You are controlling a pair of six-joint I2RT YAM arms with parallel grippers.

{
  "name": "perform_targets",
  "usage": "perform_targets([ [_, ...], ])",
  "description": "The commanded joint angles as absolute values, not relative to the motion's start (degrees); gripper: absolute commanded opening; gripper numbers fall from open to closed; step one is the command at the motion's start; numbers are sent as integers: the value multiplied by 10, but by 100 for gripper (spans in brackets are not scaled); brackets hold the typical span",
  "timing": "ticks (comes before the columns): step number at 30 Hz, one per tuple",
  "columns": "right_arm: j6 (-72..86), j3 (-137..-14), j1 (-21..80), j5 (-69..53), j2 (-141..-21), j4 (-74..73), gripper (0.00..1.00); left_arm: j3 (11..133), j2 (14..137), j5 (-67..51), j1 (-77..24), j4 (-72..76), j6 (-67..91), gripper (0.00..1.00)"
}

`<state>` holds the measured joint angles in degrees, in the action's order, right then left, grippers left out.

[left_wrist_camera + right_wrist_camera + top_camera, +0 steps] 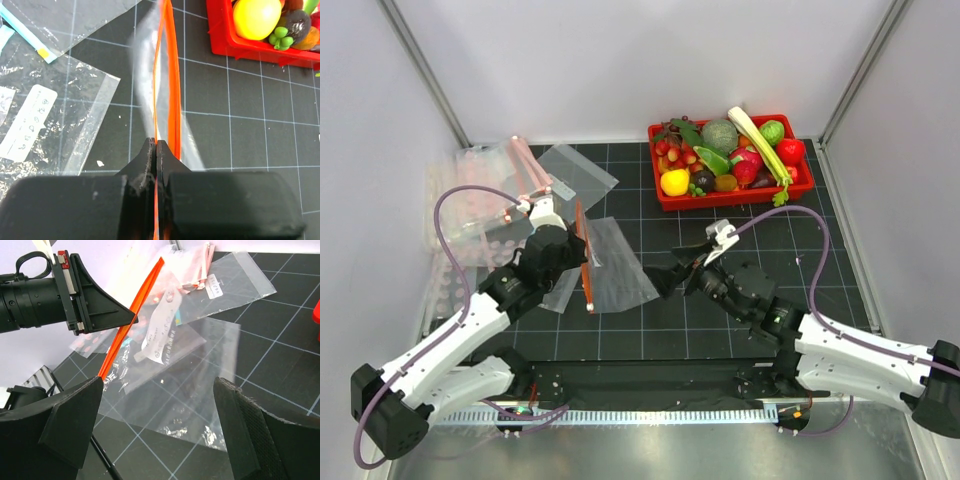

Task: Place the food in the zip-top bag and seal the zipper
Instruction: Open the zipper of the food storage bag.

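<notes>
My left gripper [576,250] is shut on the red-orange zipper [585,268] of the clear zip-top bag [618,268] and holds the strip up on edge above the mat. In the left wrist view the zipper [172,75] runs away from my closed jaws [156,145], its two lips slightly parted. My right gripper [660,281] is open and empty just right of the bag; its view shows the bag [200,375] between its fingers [159,385], and the zipper [135,305]. The yellow fruit [674,182] and a dark-orange piece [725,183] lie in the red tray [740,197]. I cannot pick out the watermelon wedge.
The red tray at the back right also holds a celery stalk [760,140], grapes and other toy produce. Several clear bags with pink strips [490,190] lie at the back left, one more clear bag [578,175] behind my left gripper. White walls enclose the mat.
</notes>
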<state>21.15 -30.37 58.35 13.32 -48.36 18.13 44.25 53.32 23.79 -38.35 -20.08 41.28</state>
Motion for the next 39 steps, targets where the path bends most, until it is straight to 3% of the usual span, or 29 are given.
perform_targets([
  [1, 228, -270, 586, 149, -461, 273, 100, 461, 521, 234, -385, -192, 389, 0],
  [5, 231, -251, 585, 148, -464, 309, 95, 475, 530, 231, -401, -192, 375, 0],
  [6, 223, -282, 585, 136, -472, 258, 85, 477, 539, 235, -406, -192, 374, 0],
  [10, 213, -317, 586, 117, -521, 217, 72, 490, 568, 255, -438, -192, 373, 0],
  [21, 241, -321, 588, 120, -635, 293, 65, 507, 620, 250, -509, -159, 352, 0],
  [32, 258, -303, 588, 138, -629, 319, 62, 531, 671, 273, -577, -144, 323, 0],
  [39, 273, -304, 589, 166, -631, 311, 49, 525, 661, 272, -588, -132, 316, 0],
])
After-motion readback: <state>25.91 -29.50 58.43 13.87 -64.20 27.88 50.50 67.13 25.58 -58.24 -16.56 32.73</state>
